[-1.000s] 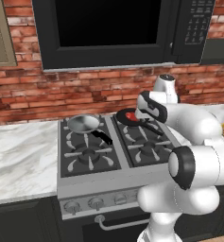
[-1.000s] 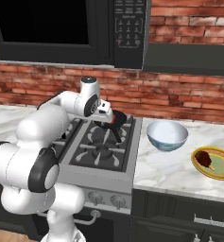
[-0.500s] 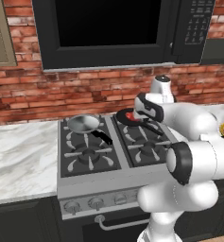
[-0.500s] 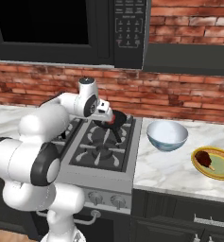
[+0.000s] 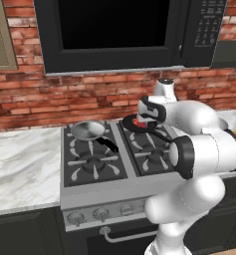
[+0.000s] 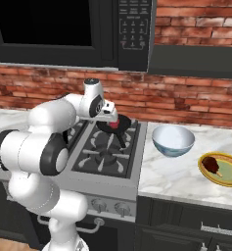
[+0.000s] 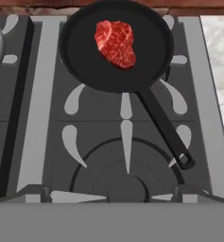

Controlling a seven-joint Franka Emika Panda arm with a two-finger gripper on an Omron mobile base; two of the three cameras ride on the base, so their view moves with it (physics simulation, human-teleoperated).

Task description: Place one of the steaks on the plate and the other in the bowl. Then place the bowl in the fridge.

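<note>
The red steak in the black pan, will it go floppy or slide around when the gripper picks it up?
The red steak looks thin and flat, so it would probably sag at the edges if pinched. It lies loose in the smooth black pan, so a sideways nudge may slide it. It looks small, so likely light.

wall: red brick wall (image 5: 89,97)
appliances: black microwave (image 5: 119,32) above grey gas stove (image 5: 97,164)
table: white marble table (image 6: 186,176), dark cabinets (image 6: 186,220) below
</note>
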